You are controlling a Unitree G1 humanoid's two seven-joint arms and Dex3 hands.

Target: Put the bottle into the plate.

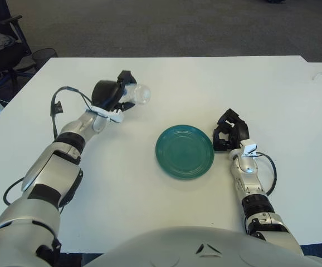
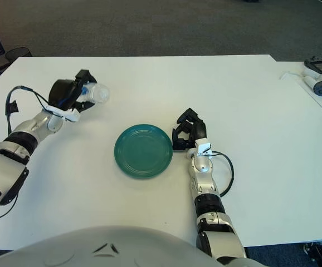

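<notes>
I see the fingers (image 1: pixel 126 78) of my left hand (image 1: pixel 110 94) wrapped around the bottle (image 1: pixel 136 94), gripping it near its capped end so that the clear body sticks out sideways toward the middle of the worktop (image 1: pixel 272 89). A bit of blue shows at the capped end in the right eye view, tucked against the dark palm. The bottle is lying roughly level in the grasp and looks raised off the white surface, though I cannot say for sure whether its underside clears it. From the hand, the silver forearm runs back toward my lower left, with a black cable (image 1: pixel 58 103) looping up beside the wrist. The plate (image 1: pixel 184 151), a round teal dish, sits flat near the centre of the worktop, to the right of and nearer to me than the bottle, well apart from it and with nothing on it. My right hand (image 1: pixel 230 131) shows just beside the plate's right rim, its dark fingers curled in and holding nothing; I cannot tell whether it touches the rim. Out at the far right edge in the right eye view, a small white and blue device (image 2: pixel 319 84) lies on an adjoining surface, and at the far left of the left eye view a dark office chair (image 1: pixel 2 44) stands on the carpet.
</notes>
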